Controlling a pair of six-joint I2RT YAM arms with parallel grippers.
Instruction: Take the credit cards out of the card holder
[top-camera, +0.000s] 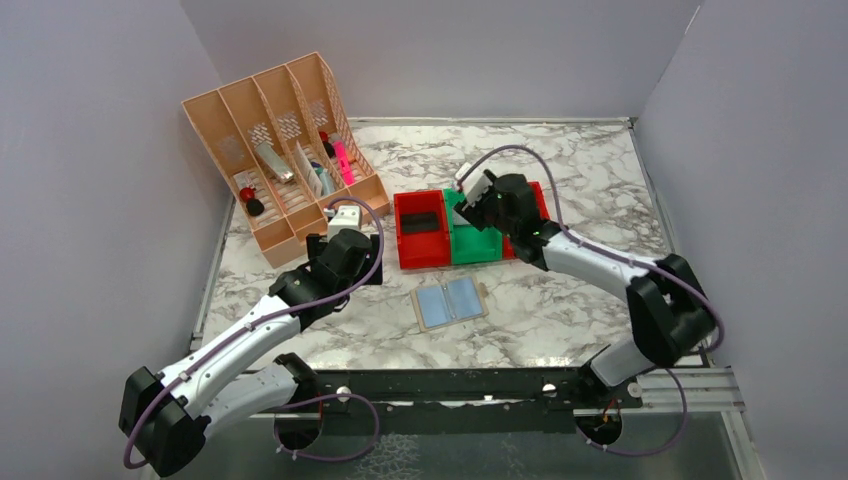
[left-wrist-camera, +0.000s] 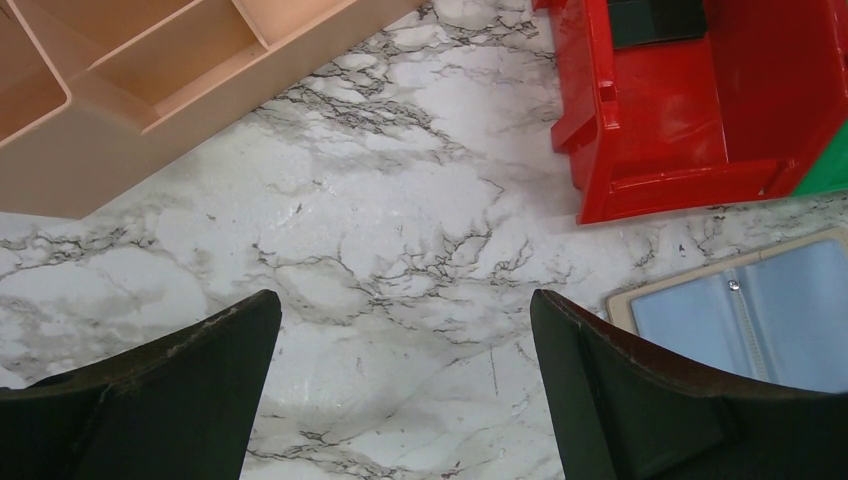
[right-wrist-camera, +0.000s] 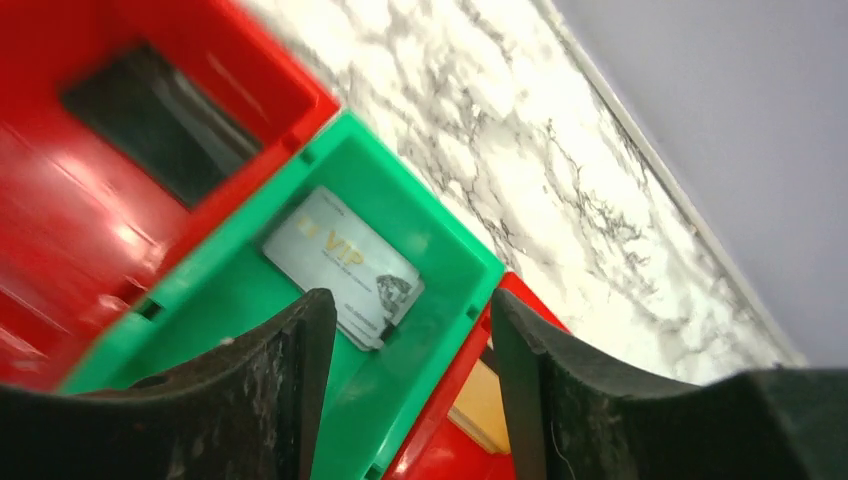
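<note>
Card holder (top-camera: 452, 302), open mid tabletop (top-camera: 540, 322), looks light, floppy; pinch its tan rim. Left claw (left-wrist-camera: 402, 300), right claw (right-wrist-camera: 410, 300) apart, empty.

Grey-veined white marble table (top-camera: 560, 300), live from above. Standing at the back left, a peach slotted organizer (top-camera: 275, 240). Mid-table, side by side in a tight row: red bin (top-camera: 420, 255), green bin (top-camera: 475, 245), second red bin (right-wrist-camera: 430, 460). Just in front, near but apart, lying open and flat with pale blue panels up: the card holder (top-camera: 450, 302).
</note>
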